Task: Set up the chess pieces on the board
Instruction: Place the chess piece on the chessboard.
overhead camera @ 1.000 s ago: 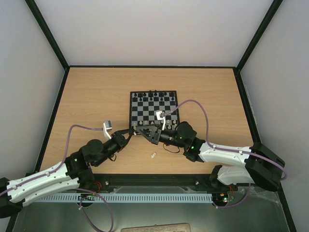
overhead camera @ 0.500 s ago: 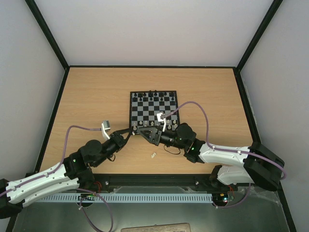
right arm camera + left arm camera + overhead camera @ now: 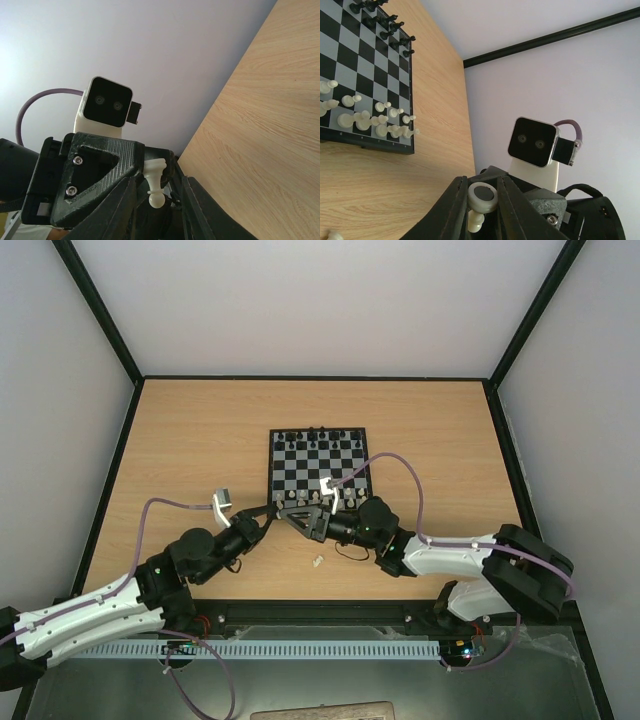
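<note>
1 board (image 3: 315, 468) sits mid-table, w/ white pieces (image 3: 362, 120) on its near rows & black pieces (image 3: 385, 22) on its far rows, both too small to count. 1 loose white piece (image 3: 317, 561) lies betw board & my bases, and 1 more white piece (image 3: 482, 197) is up betw my 2 grippers. The table (image 3: 200, 440) is light wood w/ a black rim, w/ pale walls (image 3: 320, 300) round it. My left gripper (image 3: 482, 184) is nearly shut, pinching that white piece just off the board's near-left corner; my right gripper (image 3: 157, 179) has its jaws a bit wider than the piece, one either side, no clear contact.
</note>
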Robot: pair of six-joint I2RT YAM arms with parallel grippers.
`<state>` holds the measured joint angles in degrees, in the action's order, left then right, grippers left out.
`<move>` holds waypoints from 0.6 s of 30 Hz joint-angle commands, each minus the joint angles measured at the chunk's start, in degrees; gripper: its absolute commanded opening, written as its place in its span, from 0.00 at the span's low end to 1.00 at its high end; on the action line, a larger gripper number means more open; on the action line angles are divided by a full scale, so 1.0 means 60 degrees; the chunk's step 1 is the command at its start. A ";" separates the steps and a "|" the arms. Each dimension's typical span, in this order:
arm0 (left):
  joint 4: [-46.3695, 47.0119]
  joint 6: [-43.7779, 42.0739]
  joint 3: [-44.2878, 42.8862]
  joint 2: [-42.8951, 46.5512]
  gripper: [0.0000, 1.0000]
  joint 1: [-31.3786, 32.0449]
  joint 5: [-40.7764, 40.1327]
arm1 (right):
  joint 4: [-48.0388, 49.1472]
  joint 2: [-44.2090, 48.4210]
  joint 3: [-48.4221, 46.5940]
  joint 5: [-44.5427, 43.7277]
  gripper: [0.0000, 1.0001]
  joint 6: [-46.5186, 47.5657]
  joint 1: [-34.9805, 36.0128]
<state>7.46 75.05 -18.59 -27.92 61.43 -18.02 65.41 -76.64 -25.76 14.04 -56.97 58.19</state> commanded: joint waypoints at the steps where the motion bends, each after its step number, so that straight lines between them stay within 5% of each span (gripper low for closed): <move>1: 0.0425 0.0031 0.0065 -0.0021 0.17 -0.0037 -0.0069 | 0.0935 -0.0192 -0.0093 0.0165 0.25 -0.0107 -0.0015; 18: 0.0631 0.0089 0.0140 -0.0167 0.18 -0.0035 -0.0100 | 0.1379 -0.0569 -0.0133 0.0459 0.20 -0.0317 -0.0002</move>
<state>8.78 75.46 -18.57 -28.97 61.43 -18.02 69.43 -79.42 -25.76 16.14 -58.74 58.19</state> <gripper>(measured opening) 0.179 0.200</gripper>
